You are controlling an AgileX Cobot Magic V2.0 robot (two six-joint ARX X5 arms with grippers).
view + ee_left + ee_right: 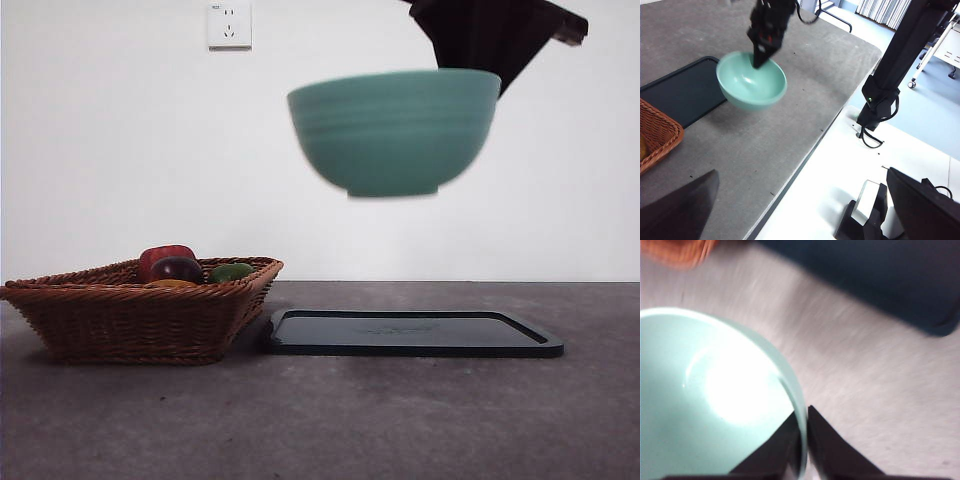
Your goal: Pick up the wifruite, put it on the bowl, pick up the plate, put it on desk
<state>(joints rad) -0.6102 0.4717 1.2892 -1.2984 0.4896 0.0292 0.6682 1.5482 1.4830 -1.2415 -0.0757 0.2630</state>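
So the right end effector (804,440) has its two black jaws pinched tight on the rim of the large round teal-green ceramic bowl (394,130), one jaw inside and one outside the wall. The bowl hangs in mid-air, well clear of the dark grey-brown matte worktop (400,420), roughly upright with maybe a slight tilt. In the front view it's above the flat dark rectangular tray (414,333), and the left wrist view puts it out past the tray's edge over bare worktop, heading toward the worktop's rounded corner. The bowl looks empty inside from both wrist views.

The relation that matters next, I'd say: bare worktop lies straight below the bowl, so the set-down is basically a straight drop, keeping the base level so it doesn't land on its edge. It's gripped on one side of the rim only, so it could swing or tip.

The small orange-brown fruit (171,284) is only just peeking out in the brown woven wicker basket (140,315) at the tray's other end, next to a dark purple fruit (178,268), a red one (165,255) and a green one (231,271). It's not in the bowl.

The left end effector (805,210) is parked off the worktop's near edge, jaws spread wide, holding nothing, so the right arm is the one on the job.

Writing-wise: nothing readable anywhere. There's a white wall socket (229,24), but no legible text on it.
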